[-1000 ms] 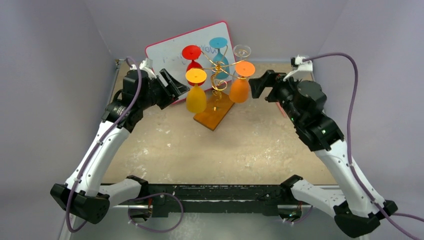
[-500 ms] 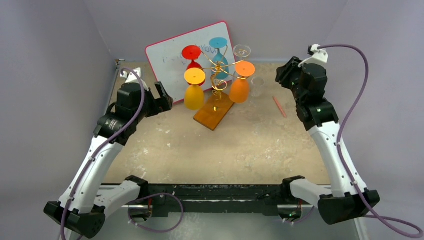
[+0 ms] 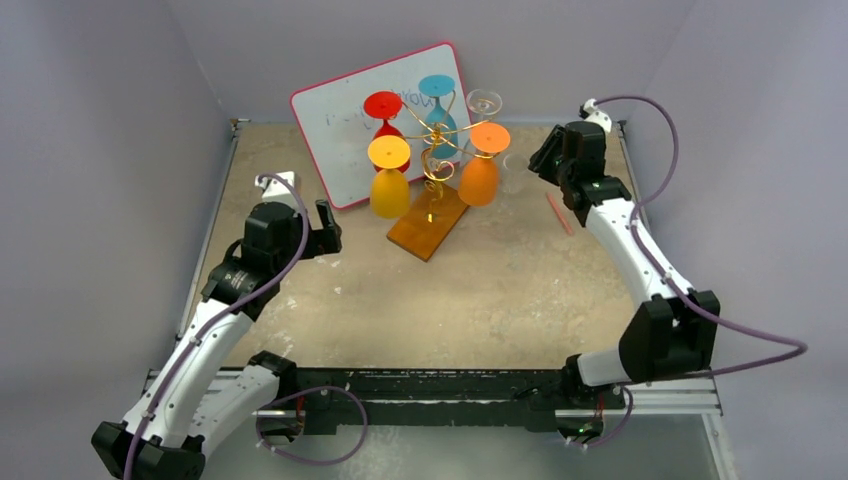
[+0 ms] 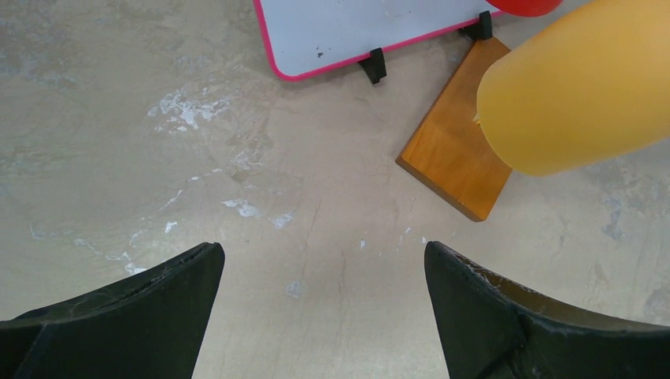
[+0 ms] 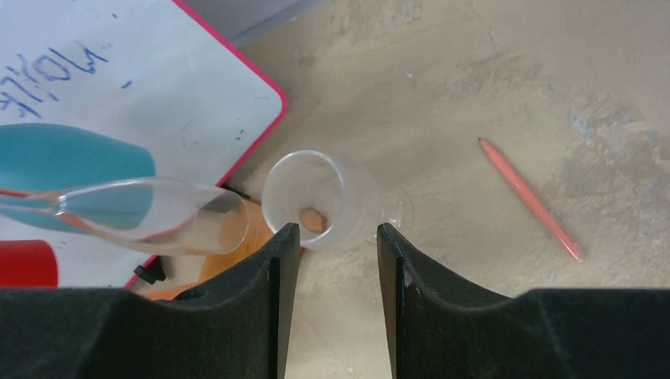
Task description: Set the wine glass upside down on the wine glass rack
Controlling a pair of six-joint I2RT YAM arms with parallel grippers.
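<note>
The left gripper (image 4: 322, 249), at eight o'clock from the rack, is spread wide and empty above the sandy beige table (image 3: 500, 290). The gold wire wine glass rack (image 3: 420, 236) on its orange-brown wooden base carries five coloured and clear stemmed glasses (image 3: 480, 178), bowls down. At its three o'clock a clear wine glass (image 5: 316, 185) stands upright on the table, not yet hung. The right gripper (image 5: 338, 229) hangs just short of it, jaws narrowly parted, gripping nothing. Grasping, inverting and hanging look left to do.

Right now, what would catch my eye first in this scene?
A gold wire rack stands at the far middle of the table, hung with upside-down coloured glasses. A pink-framed whiteboard leans behind it. Right of it a clear glass stands upright, just ahead of the right tool.
</note>
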